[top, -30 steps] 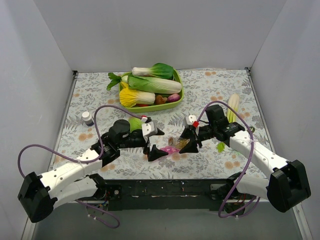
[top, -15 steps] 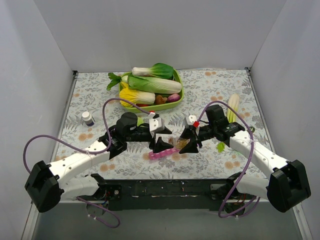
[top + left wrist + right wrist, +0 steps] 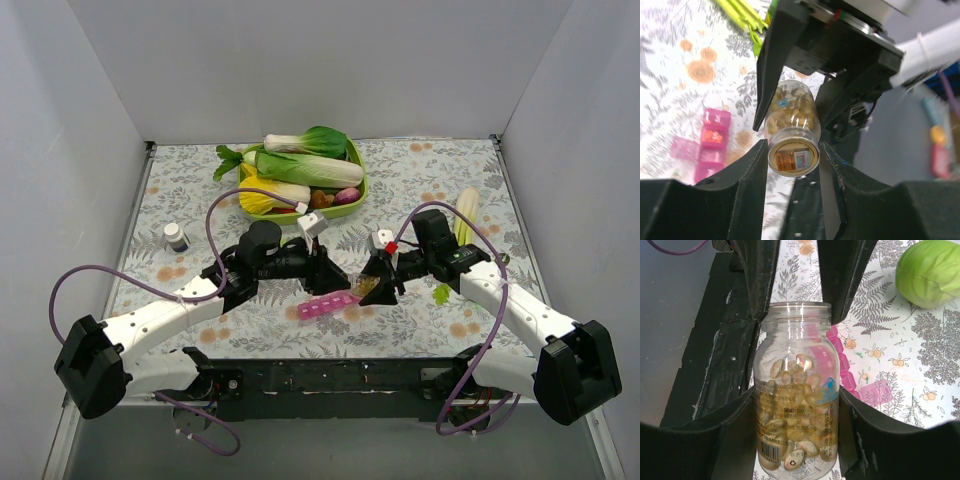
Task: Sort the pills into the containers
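A clear pill bottle [image 3: 797, 405] lies tilted above the table with my right gripper [image 3: 798, 399] shut round its body. Yellow-brown pills [image 3: 800, 440] fill its lower half. My left gripper [image 3: 792, 148] is shut on the bottle's neck [image 3: 793, 159], one finger [image 3: 762, 275] on each side of the mouth. In the top view the two grippers meet at the bottle [image 3: 362, 287], left gripper [image 3: 335, 276] facing right gripper [image 3: 380, 284]. The containers, a pink pill-organiser strip [image 3: 328, 304], lie on the table just below and left of the bottle, with one lid open [image 3: 875, 392].
A green tray [image 3: 358, 190] of toy vegetables stands at the back. A bunch of celery lies at the right and a small white jar [image 3: 176, 236] at the left. A green round vegetable [image 3: 932, 272] sits behind the left arm. The table's black front edge [image 3: 705, 355] runs close by.
My left arm has swung right from the pink strip up to the bottle, and its jaws have shut on the neck. The right arm and the bottle have stayed put.
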Available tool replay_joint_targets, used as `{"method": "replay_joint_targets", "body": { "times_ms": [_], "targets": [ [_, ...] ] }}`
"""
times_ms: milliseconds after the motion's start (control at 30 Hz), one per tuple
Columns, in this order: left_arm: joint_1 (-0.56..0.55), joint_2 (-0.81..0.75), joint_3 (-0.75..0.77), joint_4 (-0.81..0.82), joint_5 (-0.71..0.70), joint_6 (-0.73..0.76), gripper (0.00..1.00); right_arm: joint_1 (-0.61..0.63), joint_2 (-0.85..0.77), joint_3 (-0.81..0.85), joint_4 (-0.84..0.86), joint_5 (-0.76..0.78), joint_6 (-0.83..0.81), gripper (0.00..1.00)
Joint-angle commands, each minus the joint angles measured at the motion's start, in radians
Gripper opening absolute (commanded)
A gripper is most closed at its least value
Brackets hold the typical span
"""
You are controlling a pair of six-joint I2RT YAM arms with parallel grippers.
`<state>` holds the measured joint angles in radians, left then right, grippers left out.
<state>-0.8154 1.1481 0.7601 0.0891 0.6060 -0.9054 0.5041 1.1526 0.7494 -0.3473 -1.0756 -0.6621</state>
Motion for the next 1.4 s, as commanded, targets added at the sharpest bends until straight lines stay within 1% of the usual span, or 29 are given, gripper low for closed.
{"method": "replay_joint_targets", "body": {
  "times_ms": [0,33,67,100,133,167,233,333,367,400,433,500,533,567,700,800,833,933,967,1033,1067,1100,1167,1200,1267,1300,1367],
  "targets": [
    [-0.004,-0.008,0.058,-0.057,-0.161,-0.522,0.0,0.004,-0.024,0.007,0.047,0.022,0.015,0.01],
    [-0.004,-0.01,0.059,-0.071,-0.185,-0.599,0.0,0.002,-0.024,0.007,0.05,0.028,0.018,0.01],
    [-0.004,-0.011,0.061,-0.081,-0.202,-0.744,0.0,0.002,-0.024,0.005,0.057,0.031,0.021,0.01],
    [-0.004,-0.013,0.062,-0.121,-0.215,-0.804,0.0,0.002,-0.022,0.004,0.059,0.034,0.025,0.01],
    [-0.004,-0.014,0.061,-0.127,-0.218,-0.86,0.0,0.002,-0.022,0.005,0.06,0.037,0.028,0.01],
    [-0.004,-0.016,0.055,-0.127,-0.221,-0.951,0.0,0.002,-0.022,0.005,0.062,0.037,0.03,0.01],
    [-0.004,-0.021,0.048,-0.134,-0.229,-1.019,0.0,0.001,-0.022,0.007,0.065,0.039,0.036,0.01],
    [-0.004,-0.022,0.062,-0.126,-0.229,-1.015,0.0,0.001,-0.03,0.002,0.067,0.04,0.036,0.01],
    [-0.005,-0.024,0.068,-0.129,-0.236,-0.998,0.09,0.001,-0.033,-0.001,0.067,0.039,0.036,0.01],
    [-0.004,-0.025,0.074,-0.129,-0.236,-0.968,0.22,0.001,-0.033,-0.002,0.068,0.04,0.038,0.01],
    [-0.004,-0.027,0.073,-0.123,-0.235,-0.955,0.54,-0.001,-0.036,-0.002,0.07,0.039,0.038,0.01],
    [-0.004,-0.039,0.074,-0.109,-0.229,-0.914,0.75,-0.001,-0.037,-0.002,0.07,0.037,0.039,0.01],
    [-0.004,-0.044,0.071,-0.103,-0.221,-0.896,0.91,-0.002,-0.039,-0.002,0.07,0.036,0.038,0.01],
    [-0.004,-0.054,0.074,-0.106,-0.218,-0.879,0.97,-0.003,-0.036,-0.002,0.07,0.034,0.039,0.01],
    [-0.002,-0.102,0.084,-0.144,-0.212,-0.758,0.98,-0.003,-0.037,-0.001,0.067,0.032,0.038,0.01],
    [-0.001,-0.148,0.103,-0.231,-0.221,-0.566,0.98,-0.003,-0.039,-0.002,0.064,0.029,0.033,0.01],
    [-0.001,-0.157,0.108,-0.253,-0.221,-0.431,0.98,-0.004,-0.039,-0.001,0.064,0.028,0.033,0.01],
    [-0.001,-0.203,0.096,-0.298,-0.184,-0.246,0.98,-0.004,-0.037,-0.001,0.064,0.022,0.03,0.01],
    [-0.001,-0.217,0.084,-0.296,-0.158,-0.146,0.98,-0.004,-0.036,-0.001,0.064,0.02,0.03,0.01],
    [-0.001,-0.246,0.047,-0.269,-0.131,-0.046,0.98,-0.004,-0.033,0.001,0.062,0.017,0.029,0.01],
    [-0.001,-0.255,0.033,-0.253,-0.118,0.044,0.98,-0.004,-0.031,0.001,0.062,0.014,0.029,0.01],
    [-0.001,-0.26,0.009,-0.212,-0.088,0.081,0.98,-0.004,-0.031,0.002,0.06,0.016,0.029,0.01],
    [-0.002,-0.268,-0.014,-0.166,-0.069,0.158,0.98,-0.004,-0.03,0.002,0.059,0.016,0.025,0.01],
    [-0.002,-0.265,-0.033,-0.123,-0.037,0.231,0.98,-0.004,-0.03,0.001,0.057,0.014,0.025,0.01],
    [-0.002,-0.24,-0.041,-0.095,-0.025,0.29,0.98,-0.004,-0.03,0.001,0.056,0.013,0.022,0.01],
    [-0.002,-0.228,-0.041,-0.063,-0.006,0.356,0.98,-0.004,-0.03,0.001,0.056,0.011,0.022,0.01],
    [-0.005,-0.184,-0.028,-0.052,-0.009,0.394,0.98,-0.004,-0.028,0.001,0.054,0.009,0.019,0.01]
  ]
}}
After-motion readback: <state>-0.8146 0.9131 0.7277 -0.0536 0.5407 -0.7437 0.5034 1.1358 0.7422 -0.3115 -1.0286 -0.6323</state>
